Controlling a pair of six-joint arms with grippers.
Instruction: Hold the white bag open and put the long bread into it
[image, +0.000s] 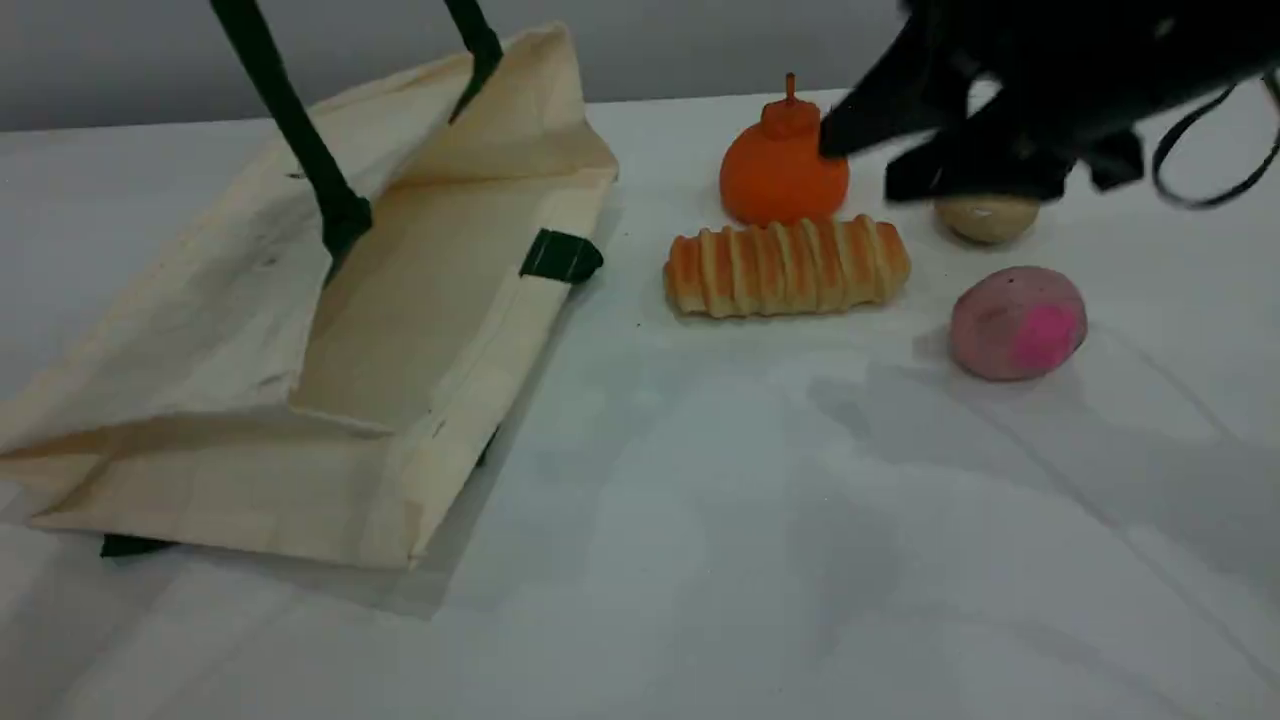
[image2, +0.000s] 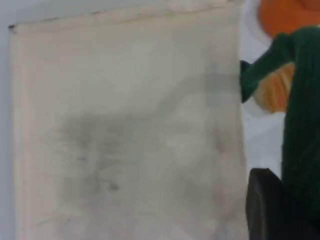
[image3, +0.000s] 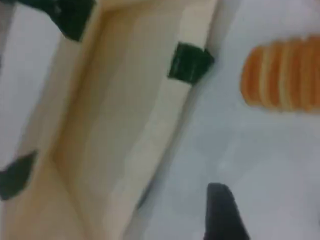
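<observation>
Left gripper (image2: 280, 202) is pinching the handle (image: 300, 140) taut; right gripper (image: 890, 160), apparently spread empty, should be straddling the long bread (image: 787, 267) crosswise.

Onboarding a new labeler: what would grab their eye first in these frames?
The big cream-white bag fills the left of the scene view, its mouth lifted open by a dark green handle pulled taut upward out of view. Right of it lies the ridged long bread, with an orange fruit just behind it. The right gripper is a dark blur above them at top right.
</observation>
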